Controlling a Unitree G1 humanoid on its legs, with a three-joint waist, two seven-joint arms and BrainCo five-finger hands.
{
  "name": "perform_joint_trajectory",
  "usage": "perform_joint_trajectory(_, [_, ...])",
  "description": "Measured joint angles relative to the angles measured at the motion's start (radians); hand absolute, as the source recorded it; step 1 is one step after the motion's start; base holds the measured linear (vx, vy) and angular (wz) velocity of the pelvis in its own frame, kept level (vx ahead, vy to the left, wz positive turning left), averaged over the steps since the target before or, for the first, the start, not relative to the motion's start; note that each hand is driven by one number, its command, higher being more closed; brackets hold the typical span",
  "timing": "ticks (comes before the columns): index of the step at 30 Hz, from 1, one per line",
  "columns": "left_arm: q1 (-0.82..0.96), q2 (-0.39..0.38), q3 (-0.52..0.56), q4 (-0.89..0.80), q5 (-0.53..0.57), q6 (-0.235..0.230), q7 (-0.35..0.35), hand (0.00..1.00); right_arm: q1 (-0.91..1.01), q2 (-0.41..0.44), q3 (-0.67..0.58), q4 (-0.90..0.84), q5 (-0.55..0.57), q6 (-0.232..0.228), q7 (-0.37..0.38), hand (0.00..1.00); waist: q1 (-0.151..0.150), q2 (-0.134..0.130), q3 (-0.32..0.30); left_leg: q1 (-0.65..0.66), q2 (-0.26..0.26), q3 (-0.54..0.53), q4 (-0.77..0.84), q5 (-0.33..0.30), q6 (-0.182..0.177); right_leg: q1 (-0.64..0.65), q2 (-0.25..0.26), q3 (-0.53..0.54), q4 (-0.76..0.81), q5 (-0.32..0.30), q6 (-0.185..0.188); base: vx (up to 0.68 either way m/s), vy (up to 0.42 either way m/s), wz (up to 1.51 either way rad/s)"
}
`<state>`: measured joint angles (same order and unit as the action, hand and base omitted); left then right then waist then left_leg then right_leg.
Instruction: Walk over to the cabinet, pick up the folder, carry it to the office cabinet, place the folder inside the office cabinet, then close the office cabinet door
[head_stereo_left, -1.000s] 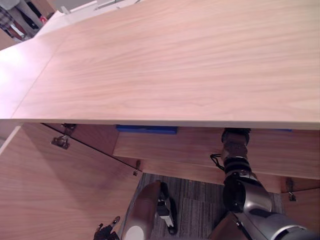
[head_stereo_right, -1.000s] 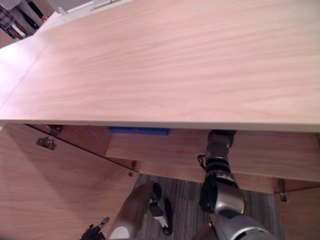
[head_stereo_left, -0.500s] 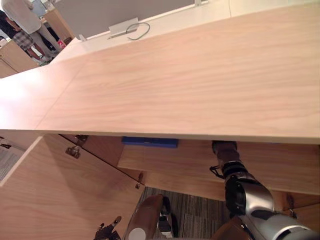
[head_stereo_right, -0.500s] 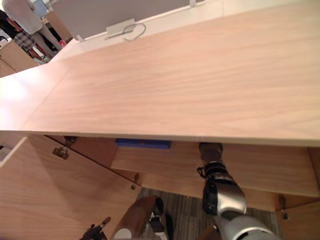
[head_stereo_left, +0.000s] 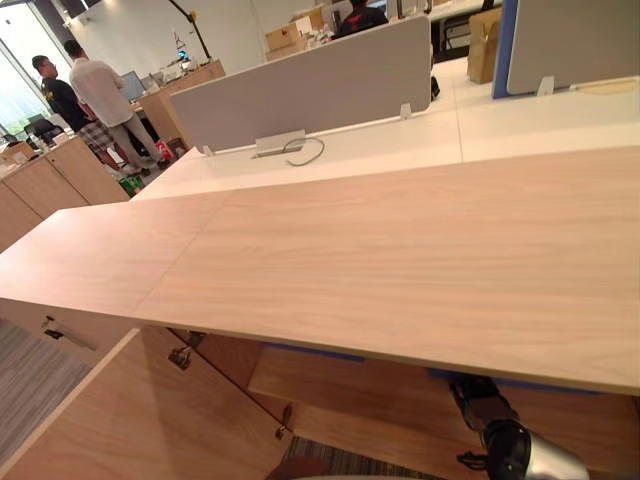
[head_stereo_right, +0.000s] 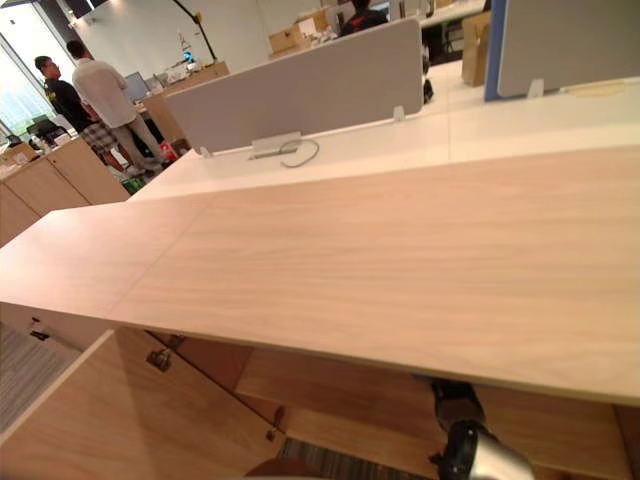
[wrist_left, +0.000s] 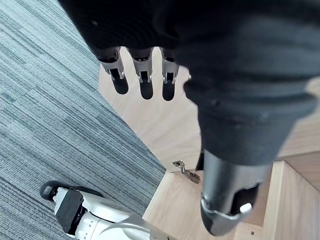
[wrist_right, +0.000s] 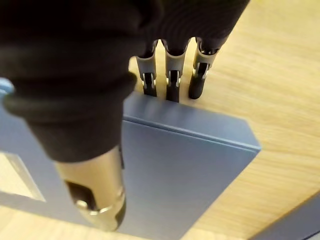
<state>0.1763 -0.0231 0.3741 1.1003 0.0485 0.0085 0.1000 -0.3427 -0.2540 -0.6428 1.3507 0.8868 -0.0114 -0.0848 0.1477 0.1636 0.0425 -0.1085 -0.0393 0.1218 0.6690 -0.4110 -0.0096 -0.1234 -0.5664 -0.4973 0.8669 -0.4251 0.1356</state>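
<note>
The blue folder (wrist_right: 190, 165) lies flat on the wooden shelf (wrist_right: 280, 90) inside the cabinet. My right hand (wrist_right: 172, 80) is over it, open, with its fingers straight past the folder's far edge and the thumb stretched above the cover, gripping nothing. From the head, my right arm (head_stereo_left: 510, 450) reaches in under the cabinet's long wooden top (head_stereo_left: 400, 250), which hides the hand. My left hand (wrist_left: 145, 80) hangs open over the grey carpet (wrist_left: 45, 100) beside the open cabinet door (head_stereo_left: 120, 420).
The open door stands out at the lower left with its hinge (head_stereo_left: 180, 357) showing. Behind the cabinet are a white desk (head_stereo_left: 380, 145) and a grey partition (head_stereo_left: 310, 90). Two people (head_stereo_left: 95, 95) stand at the far left by low wooden cabinets.
The camera has tilted up, from the cabinet's front and the floor to its top and the office beyond. My right arm still reaches into the shelf.
</note>
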Motion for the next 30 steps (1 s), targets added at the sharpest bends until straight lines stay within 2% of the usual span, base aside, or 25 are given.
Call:
perform_joint_trajectory(2, [0.010,0.001,-0.001,0.000,0.000,-0.001,-0.001,0.00,0.031,0.003,-0.006,0.000,0.000,-0.001,0.004,0.00,-0.006,0.000,-0.005,0.028,0.014,0.000,-0.046,0.024,-0.001,0.025,0.038,-0.006,-0.061,0.028,-0.002,0.02,-0.034,-0.16])
perform_joint_trajectory(5, [0.023,0.004,-0.001,0.000,-0.001,-0.001,-0.001,0.00,0.057,0.012,-0.006,0.000,0.000,-0.004,0.004,0.00,-0.020,-0.006,-0.011,0.065,0.021,0.000,-0.099,0.053,-0.004,0.057,0.068,-0.011,-0.125,0.058,-0.002,0.01,-0.025,-0.15])
perform_joint_trajectory(15, [0.026,0.010,0.002,-0.011,-0.005,-0.009,-0.002,0.00,0.085,0.066,-0.002,0.016,-0.010,-0.010,0.006,0.00,-0.027,-0.022,-0.021,0.116,0.053,0.004,-0.185,0.106,-0.010,0.103,0.143,-0.015,-0.243,0.128,-0.015,-0.02,-0.025,-0.08])
perform_joint_trajectory(17, [0.026,0.010,0.003,-0.011,-0.004,-0.013,-0.002,0.00,0.086,0.082,0.005,0.016,-0.087,-0.007,0.009,0.00,-0.029,-0.026,-0.022,0.127,0.060,0.004,-0.209,0.111,-0.012,0.108,0.156,-0.016,-0.258,0.139,-0.020,-0.10,-0.026,-0.04])
perform_joint_trajectory(19, [0.024,0.012,0.003,-0.016,-0.003,-0.015,-0.004,0.00,0.092,0.094,0.030,0.015,-0.218,0.011,0.027,0.00,-0.032,-0.033,-0.022,0.126,0.066,0.001,-0.228,0.122,-0.007,0.104,0.170,-0.019,-0.275,0.151,-0.027,-0.10,-0.028,-0.02])
perform_joint_trajectory(20, [0.023,0.013,0.001,-0.024,-0.001,-0.015,-0.009,0.00,0.103,0.102,0.057,0.015,-0.328,0.028,0.049,0.00,-0.033,-0.037,-0.022,0.125,0.072,-0.001,-0.241,0.128,-0.002,0.105,0.182,-0.023,-0.291,0.160,-0.032,-0.08,-0.022,0.00])
perform_joint_trajectory(23, [0.016,0.027,-0.025,-0.034,0.005,-0.015,-0.019,0.00,0.128,0.126,0.121,0.015,-0.512,0.066,0.103,0.00,-0.040,-0.053,-0.026,0.107,0.091,-0.011,-0.271,0.156,-0.004,0.101,0.218,-0.043,-0.347,0.191,-0.045,-0.09,-0.032,0.04])
perform_joint_trajectory(26, [0.001,0.040,-0.048,-0.056,0.025,-0.016,-0.031,0.00,0.148,0.149,0.125,0.015,-0.599,0.088,0.129,0.00,-0.044,-0.076,-0.033,0.079,0.103,-0.017,-0.317,0.194,-0.013,0.082,0.257,-0.052,-0.415,0.233,-0.060,-0.06,-0.023,0.03])
perform_joint_trajectory(30, [-0.028,0.049,-0.065,-0.066,0.026,-0.016,-0.043,0.00,0.153,0.162,0.119,0.012,-0.630,0.090,0.132,0.00,-0.046,-0.084,-0.034,0.054,0.128,-0.016,-0.366,0.229,-0.018,0.076,0.319,-0.064,-0.531,0.300,-0.076,-0.02,-0.018,-0.07])
